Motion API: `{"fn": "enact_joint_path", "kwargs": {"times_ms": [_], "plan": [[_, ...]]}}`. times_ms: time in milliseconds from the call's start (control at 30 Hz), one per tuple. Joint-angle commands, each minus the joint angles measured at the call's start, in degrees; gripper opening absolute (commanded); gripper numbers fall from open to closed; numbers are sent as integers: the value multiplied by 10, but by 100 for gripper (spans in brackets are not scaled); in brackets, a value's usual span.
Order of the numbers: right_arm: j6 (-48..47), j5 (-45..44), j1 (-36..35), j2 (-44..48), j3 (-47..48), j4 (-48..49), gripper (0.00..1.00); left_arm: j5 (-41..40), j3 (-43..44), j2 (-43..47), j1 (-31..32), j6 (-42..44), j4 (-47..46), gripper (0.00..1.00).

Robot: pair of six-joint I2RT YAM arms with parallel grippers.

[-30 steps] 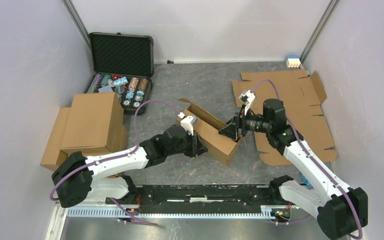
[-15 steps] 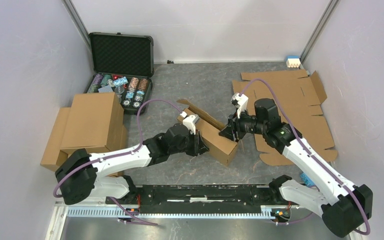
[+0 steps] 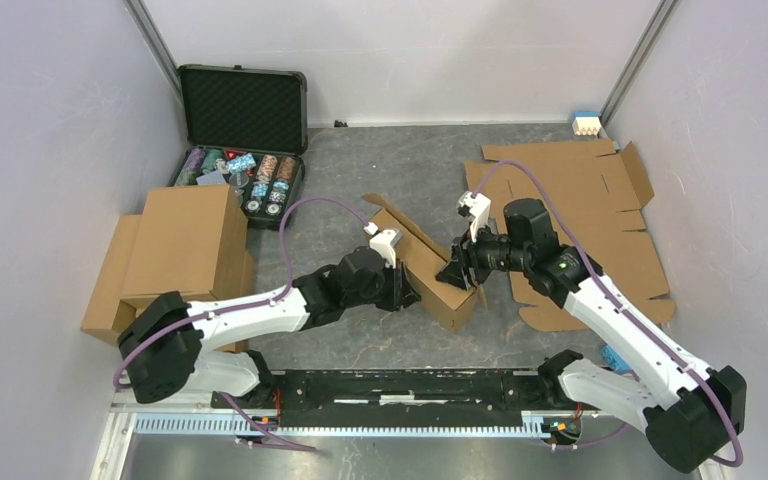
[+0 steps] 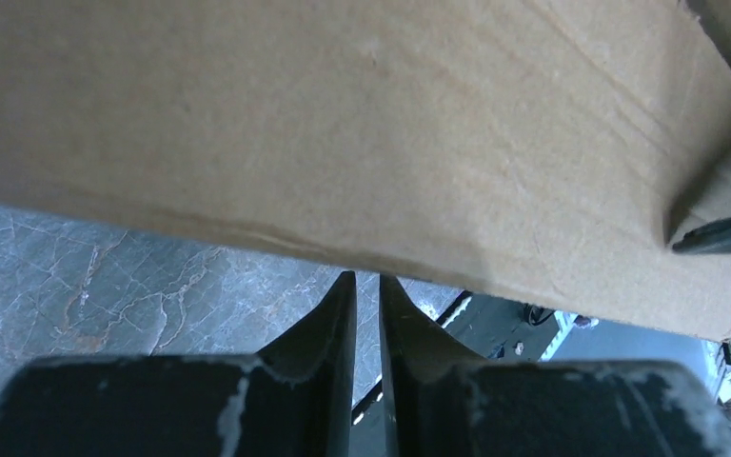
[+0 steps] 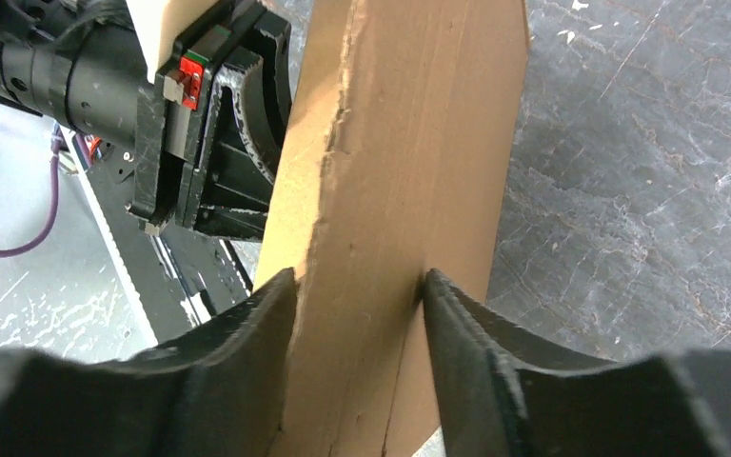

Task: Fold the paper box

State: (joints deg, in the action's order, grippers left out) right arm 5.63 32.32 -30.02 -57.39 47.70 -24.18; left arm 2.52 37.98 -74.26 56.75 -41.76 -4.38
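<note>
Half-spread right gripper (image 5: 360,281) resting against paper box (image 3: 422,265) wall, left gripper (image 4: 362,278) shut against its side (tips hidden), arms stretched inward.

No text, number, brand or sign can be read in any of the views. The poker chips (image 3: 250,178) in the black case (image 3: 243,95) have coloured markings, but they are too small to show any figure. The paper box (image 3: 438,270) shows only plain brown cardboard on each face that is seen, also close up in both wrist views. In the right wrist view a small red patch (image 5: 190,71) sits on a white and black block (image 5: 157,38), but no letters can be made out on it.
</note>
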Motion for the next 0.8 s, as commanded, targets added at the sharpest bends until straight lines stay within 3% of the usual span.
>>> {"fn": "enact_joint_path", "kwargs": {"times_ms": [0, 167, 433, 767], "plan": [[-14, 1, -4, -5, 31, -26, 61, -21, 29, -5, 7, -3, -12, 21], [-30, 2, -13, -13, 60, -56, 64, -23, 36, -10, 11, -3, -8, 21], [-48, -45, -30, -2, 94, -114, 92, -41, 53, -15, 16, -6, 6, 21], [-52, -139, -84, -34, 167, -197, 91, -47, 66, -12, 20, -5, 16, 21]]}}
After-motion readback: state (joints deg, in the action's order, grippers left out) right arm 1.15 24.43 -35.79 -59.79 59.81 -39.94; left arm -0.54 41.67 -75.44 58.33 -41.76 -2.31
